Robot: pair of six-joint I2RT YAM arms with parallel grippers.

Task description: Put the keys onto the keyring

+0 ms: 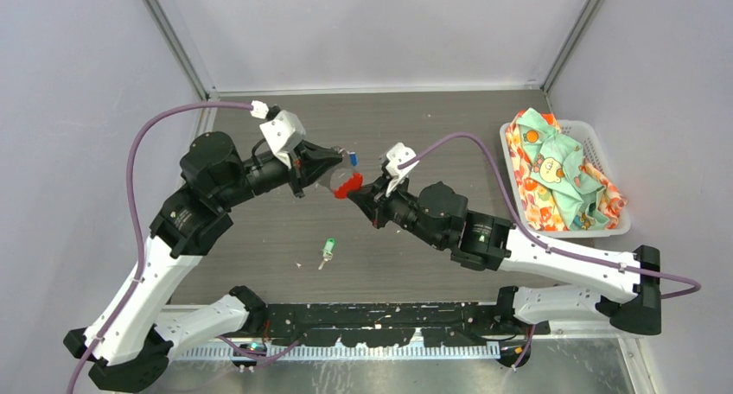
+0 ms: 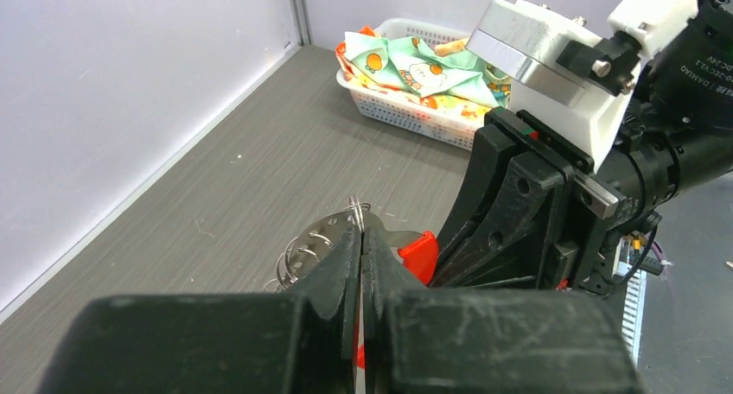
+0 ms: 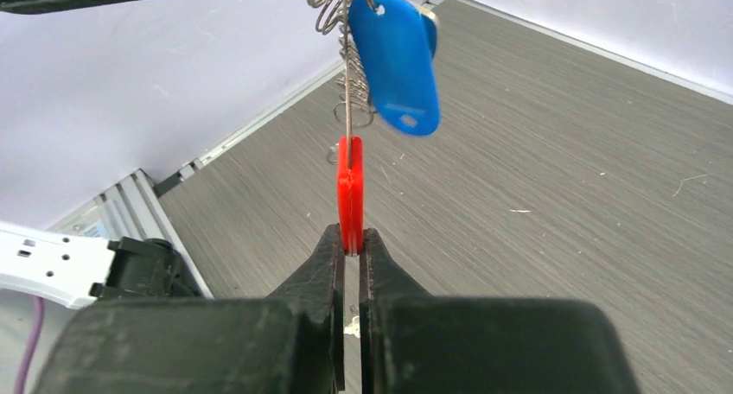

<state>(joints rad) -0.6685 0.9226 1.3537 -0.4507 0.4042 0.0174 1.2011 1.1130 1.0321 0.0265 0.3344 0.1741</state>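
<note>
Edgewise — keyring [image 3: 350, 187] pinched in right end effector [image 3: 352, 240].

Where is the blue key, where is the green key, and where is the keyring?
blue key [image 3: 393, 61], right wrist view, on the middle of its blue plastic head.
green key [image 1: 328, 245], top external view, on its green head, lying on the table.
keyring [image 3: 350, 195], right wrist view, on its red loop.

Right wrist: keyring [image 3: 349, 191] chain runs off the top edge. Blue key [image 3: 396, 61] blade mostly hidden behind its head. Left wrist: keyring's red loop half hidden between left gripper [image 2: 361, 225] and right gripper [image 2: 442, 260]. Top: green key [image 1: 328, 251] too small for blade detail.
</note>
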